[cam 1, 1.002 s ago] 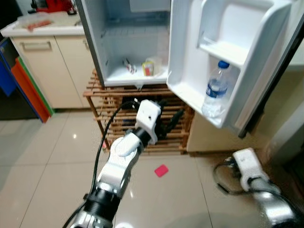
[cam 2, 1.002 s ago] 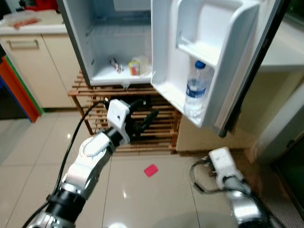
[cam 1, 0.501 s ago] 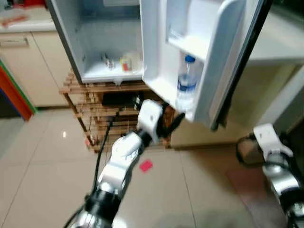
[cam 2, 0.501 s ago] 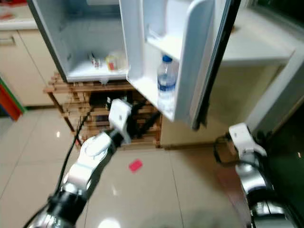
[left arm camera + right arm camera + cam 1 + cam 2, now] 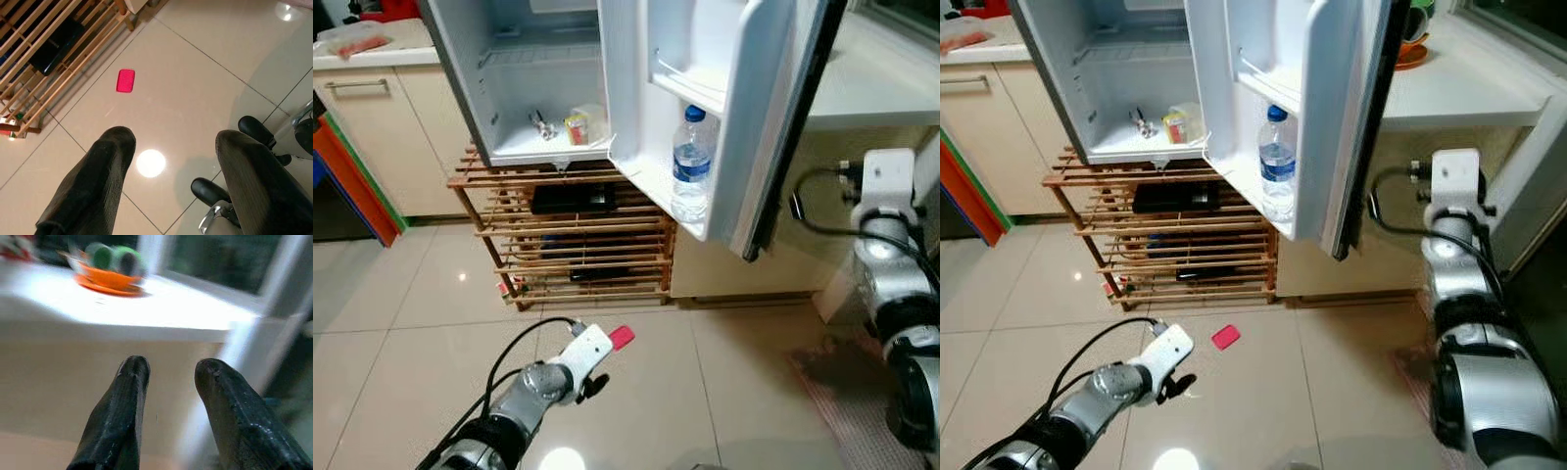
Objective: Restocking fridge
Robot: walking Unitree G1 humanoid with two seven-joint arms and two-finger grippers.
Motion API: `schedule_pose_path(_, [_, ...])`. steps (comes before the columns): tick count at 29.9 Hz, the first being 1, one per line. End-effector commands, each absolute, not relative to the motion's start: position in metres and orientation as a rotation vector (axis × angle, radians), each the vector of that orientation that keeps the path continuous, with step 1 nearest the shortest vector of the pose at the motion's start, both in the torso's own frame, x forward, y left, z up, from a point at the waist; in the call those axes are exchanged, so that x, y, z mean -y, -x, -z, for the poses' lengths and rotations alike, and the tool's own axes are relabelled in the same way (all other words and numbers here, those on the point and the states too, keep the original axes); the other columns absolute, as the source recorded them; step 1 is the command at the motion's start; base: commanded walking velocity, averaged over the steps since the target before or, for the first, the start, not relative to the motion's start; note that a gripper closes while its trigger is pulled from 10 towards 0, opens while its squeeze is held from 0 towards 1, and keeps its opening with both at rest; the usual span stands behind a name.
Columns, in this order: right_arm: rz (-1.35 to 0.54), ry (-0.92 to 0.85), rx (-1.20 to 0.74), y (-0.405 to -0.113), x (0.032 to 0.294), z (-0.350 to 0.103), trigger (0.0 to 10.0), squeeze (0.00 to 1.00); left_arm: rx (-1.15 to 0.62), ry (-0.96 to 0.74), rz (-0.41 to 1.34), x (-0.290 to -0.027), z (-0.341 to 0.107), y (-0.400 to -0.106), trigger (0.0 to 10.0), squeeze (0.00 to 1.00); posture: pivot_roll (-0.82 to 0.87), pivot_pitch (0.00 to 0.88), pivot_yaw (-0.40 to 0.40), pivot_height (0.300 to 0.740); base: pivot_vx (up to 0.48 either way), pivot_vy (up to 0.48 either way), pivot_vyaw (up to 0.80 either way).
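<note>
Left claw (image 5: 168, 166) low over the floor tiles (image 5: 195, 73), fingers spread, empty, aimed near a pink object (image 5: 125, 80). Right claw (image 5: 168, 377) raised beside the white worktop (image 5: 122, 308), fingers parted, empty. Water bottle (image 5: 689, 162) upright in the open fridge door (image 5: 744, 117), cap up; label unreadable.

Home kitchen: open fridge (image 5: 548, 88), cabinets (image 5: 386, 127), tiled floor (image 5: 401, 323).
</note>
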State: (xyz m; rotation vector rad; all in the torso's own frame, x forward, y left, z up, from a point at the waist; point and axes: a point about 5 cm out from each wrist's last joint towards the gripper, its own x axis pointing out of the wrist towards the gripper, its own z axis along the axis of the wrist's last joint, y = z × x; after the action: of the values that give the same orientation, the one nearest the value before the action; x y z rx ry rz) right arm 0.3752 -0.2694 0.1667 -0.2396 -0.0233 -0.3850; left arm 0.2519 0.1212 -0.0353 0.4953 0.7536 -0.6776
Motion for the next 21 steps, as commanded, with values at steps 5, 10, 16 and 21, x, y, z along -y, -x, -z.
schedule_pose_path(5, [0.195, -0.002, 0.063, -0.392, 0.228, -0.177, 10.0, 0.0, -0.792, -0.534, 0.639, -0.127, 0.041, -0.253, 10.0, 0.0, -0.11, 0.0, 0.048, 0.74, 0.0, 0.0, 0.0])
schedule_pose_path(10, [0.002, -0.172, 0.024, -0.397, 0.191, -0.168, 10.0, 0.0, -0.809, -0.555, 0.641, -0.129, 0.046, -0.248, 10.0, 0.0, -0.11, 0.0, 0.048, 0.74, 0.0, 0.0, 0.0])
schedule_pose_path(16, [-0.341, -0.406, 0.05, -0.393, 0.146, -0.187, 10.0, 0.0, -0.791, -0.531, 0.635, -0.124, 0.045, -0.248, 10.0, 0.0, -0.1, 0.0, 0.035, 0.74, 0.0, 0.0, 0.0])
schedule_pose_path(21, [-0.913, -0.746, 0.311, -0.316, 0.115, -0.274, 10.0, 0.0, -0.777, -0.499, 0.636, -0.118, 0.046, -0.247, 10.0, 0.0, -0.08, 0.0, 0.032, 0.74, 0.0, 0.0, 0.0])
